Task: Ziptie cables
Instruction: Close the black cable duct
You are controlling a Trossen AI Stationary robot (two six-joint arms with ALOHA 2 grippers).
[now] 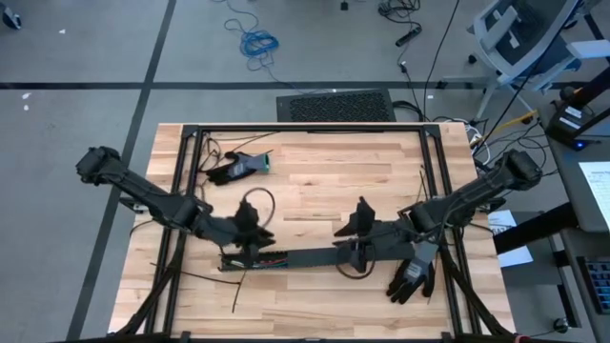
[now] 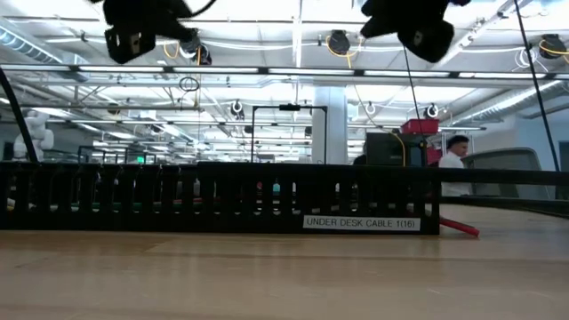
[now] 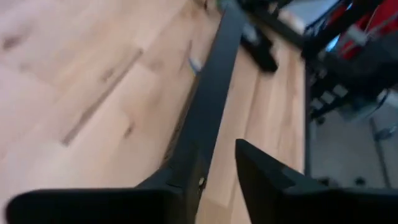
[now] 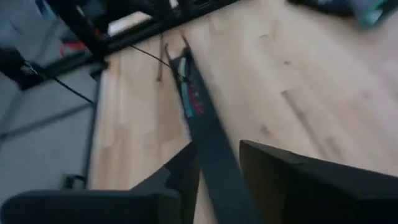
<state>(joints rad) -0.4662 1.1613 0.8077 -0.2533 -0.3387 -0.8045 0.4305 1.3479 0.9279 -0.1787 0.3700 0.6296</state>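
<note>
High view: both grippers, left (image 1: 250,232) and right (image 1: 357,232), are seen parted astride the tray (image 1: 305,256) holding cables (image 4: 189,99).

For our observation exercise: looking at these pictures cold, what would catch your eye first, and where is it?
First, the long black slotted cable tray lying across the near part of the wooden table, labelled "UNDER DESK CABLE" in the low view. The left gripper and right gripper hang above its two ends, each with its fingers either side of the tray in the wrist views. Coloured cables show inside the tray's left end, and a black glove lies near the right arm.
</note>
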